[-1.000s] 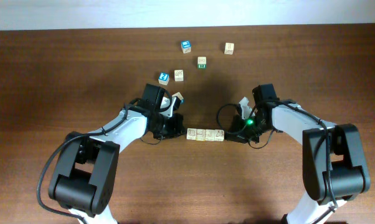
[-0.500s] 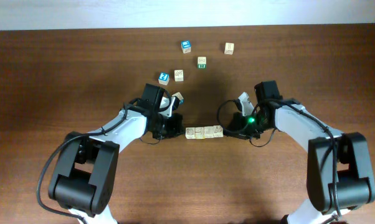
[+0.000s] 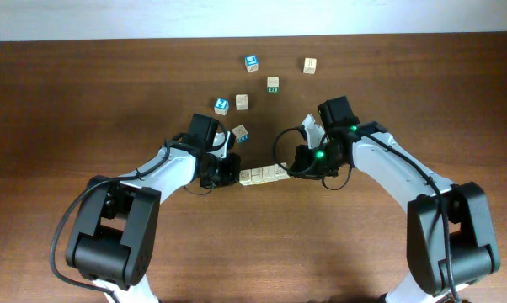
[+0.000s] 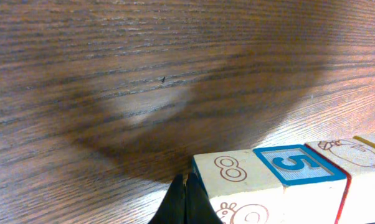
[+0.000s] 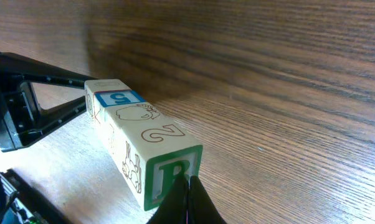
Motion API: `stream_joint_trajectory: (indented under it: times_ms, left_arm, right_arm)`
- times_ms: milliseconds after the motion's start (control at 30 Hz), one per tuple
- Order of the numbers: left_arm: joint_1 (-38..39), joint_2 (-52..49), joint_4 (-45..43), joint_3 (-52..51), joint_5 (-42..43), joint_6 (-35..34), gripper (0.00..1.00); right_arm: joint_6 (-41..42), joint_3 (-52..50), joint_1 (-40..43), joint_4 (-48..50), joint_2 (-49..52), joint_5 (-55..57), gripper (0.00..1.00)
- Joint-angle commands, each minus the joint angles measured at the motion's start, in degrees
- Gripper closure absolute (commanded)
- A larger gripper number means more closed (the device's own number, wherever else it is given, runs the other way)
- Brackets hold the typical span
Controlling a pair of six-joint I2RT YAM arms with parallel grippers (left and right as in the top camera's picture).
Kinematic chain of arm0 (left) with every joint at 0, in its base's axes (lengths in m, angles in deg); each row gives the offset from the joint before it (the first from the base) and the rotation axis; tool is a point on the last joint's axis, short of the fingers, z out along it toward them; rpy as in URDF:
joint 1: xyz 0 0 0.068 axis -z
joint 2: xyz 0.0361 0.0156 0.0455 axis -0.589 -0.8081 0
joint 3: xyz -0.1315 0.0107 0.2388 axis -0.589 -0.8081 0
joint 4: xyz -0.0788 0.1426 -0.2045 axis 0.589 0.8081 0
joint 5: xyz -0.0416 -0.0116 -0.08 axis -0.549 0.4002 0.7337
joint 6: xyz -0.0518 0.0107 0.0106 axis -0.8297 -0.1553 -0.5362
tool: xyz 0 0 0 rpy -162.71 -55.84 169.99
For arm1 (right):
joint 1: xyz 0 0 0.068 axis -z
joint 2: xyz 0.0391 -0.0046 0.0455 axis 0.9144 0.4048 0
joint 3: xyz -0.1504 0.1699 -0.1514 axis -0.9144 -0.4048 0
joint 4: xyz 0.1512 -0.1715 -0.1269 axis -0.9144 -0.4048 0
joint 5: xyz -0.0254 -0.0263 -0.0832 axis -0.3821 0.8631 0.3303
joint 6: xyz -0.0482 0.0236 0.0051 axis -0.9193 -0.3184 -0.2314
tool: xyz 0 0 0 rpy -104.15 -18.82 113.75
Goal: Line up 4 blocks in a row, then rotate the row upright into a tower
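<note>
The four blocks [image 3: 263,174] lie end to end as one short bar with its right end held up off the table [image 3: 85,101], near the table's middle and between our two arms. The bar's long axis runs roughly left to right, with the right end tipped a little toward the far side. Our left claw [image 3: 234,173] is pinched fully closed with nothing in it, and its tip looks to be touching the bar's left end face. Our right claw [image 3: 294,164] is likewise closed and empty, its tip set against the right end, the face with the green B. So each claw sits on the bar's own line, one at either end and equally near, and the blocks are pressed between the two tips rather than gripped. We judge that the turn hangs on this line. Opposite sideways pushes should swing the bar as one piece, but a tip slipping off an end face could buckle the row at a joint. The loose cubes [image 3: 240,132] lie on the far side, the nearest just beside our left arm, so there is less room that way
</note>
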Motion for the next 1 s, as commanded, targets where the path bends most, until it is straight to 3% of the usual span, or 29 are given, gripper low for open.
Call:
stream_joint_trajectory:
  times_ms: [0,967]
  left_arm:
    - [1.6,0.3,-1.0,0.5,8.0,0.9,1.0]
    - [1.6,0.3,-1.0,0.5,8.0,0.9,1.0]
  right_arm:
    - [0.3,3.5,-4.5,-2.2,-1.0,-1.7,0.96]
    - [3.3,7.6,-14.9,0.6,-0.9,4.3,0.96]
